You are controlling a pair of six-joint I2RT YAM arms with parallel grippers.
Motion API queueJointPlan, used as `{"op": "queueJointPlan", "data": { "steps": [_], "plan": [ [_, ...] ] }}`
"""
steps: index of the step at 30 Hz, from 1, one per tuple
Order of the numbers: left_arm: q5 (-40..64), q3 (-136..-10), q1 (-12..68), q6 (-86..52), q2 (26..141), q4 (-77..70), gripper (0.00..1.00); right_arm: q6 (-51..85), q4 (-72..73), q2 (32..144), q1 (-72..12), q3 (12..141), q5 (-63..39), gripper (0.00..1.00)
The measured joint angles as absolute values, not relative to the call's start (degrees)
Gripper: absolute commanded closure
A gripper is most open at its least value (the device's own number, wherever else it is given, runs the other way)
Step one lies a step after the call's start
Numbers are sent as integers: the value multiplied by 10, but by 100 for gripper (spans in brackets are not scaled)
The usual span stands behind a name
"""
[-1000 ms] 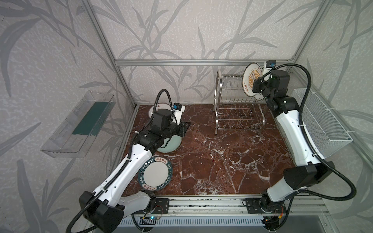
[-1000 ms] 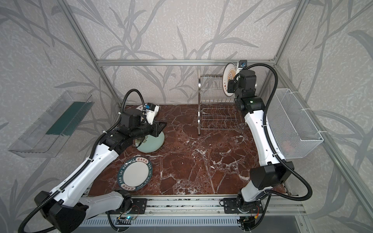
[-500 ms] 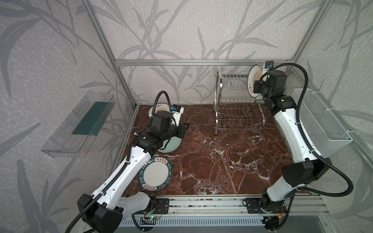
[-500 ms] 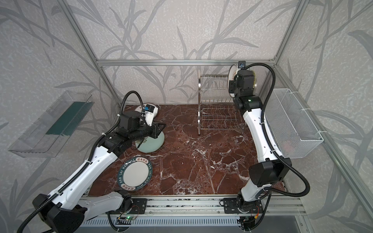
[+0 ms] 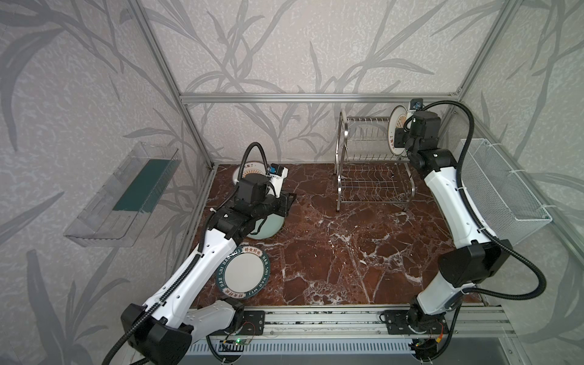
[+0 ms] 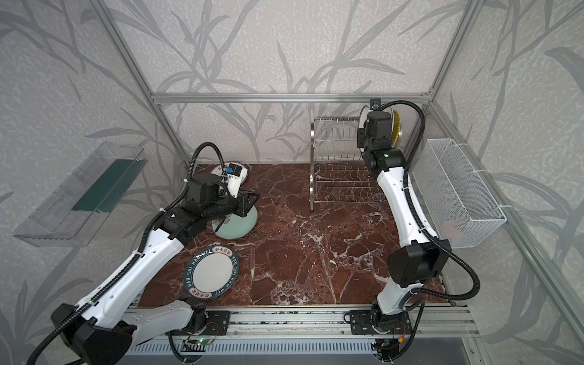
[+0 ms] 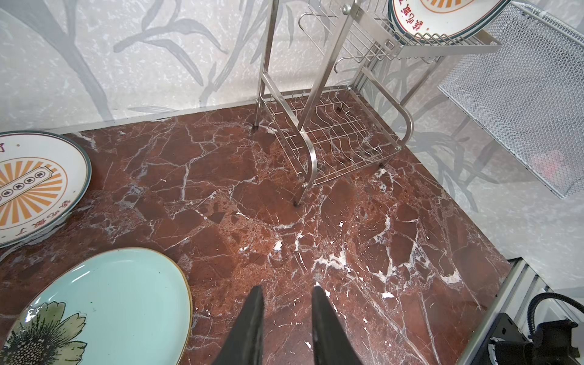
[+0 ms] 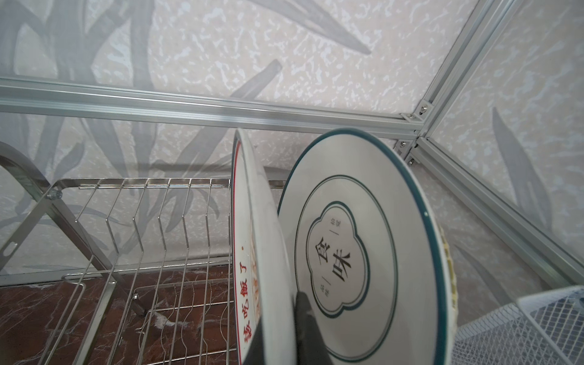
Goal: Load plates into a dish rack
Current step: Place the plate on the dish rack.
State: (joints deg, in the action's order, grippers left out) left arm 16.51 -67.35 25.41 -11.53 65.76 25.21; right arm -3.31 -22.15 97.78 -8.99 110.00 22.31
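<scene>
Right pincer pinches an upright sunburst plate at the upper tier of the dish rack. Left pincer, slightly spread and empty, hangs over the desk beside the green plate

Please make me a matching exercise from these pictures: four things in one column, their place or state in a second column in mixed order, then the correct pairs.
1. pale green plate
2. teal-lettered plate
3. cloud-outline plate
4. right gripper

A. standing on edge in the dish rack's top tier
B. shut on a sunburst plate's rim
C. on the table beside the left gripper
D. on the table, nearest the front rail

Pairs: 1-C, 2-D, 3-A, 4-B
</scene>
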Motion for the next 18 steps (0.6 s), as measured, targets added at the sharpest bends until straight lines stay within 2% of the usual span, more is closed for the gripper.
{"op": "queueJointPlan", "data": {
  "steps": [18],
  "plan": [
    [164,-673,254,-115,658,252,74,-33,-221,994,-90,1100,226,100]
  ]
}}
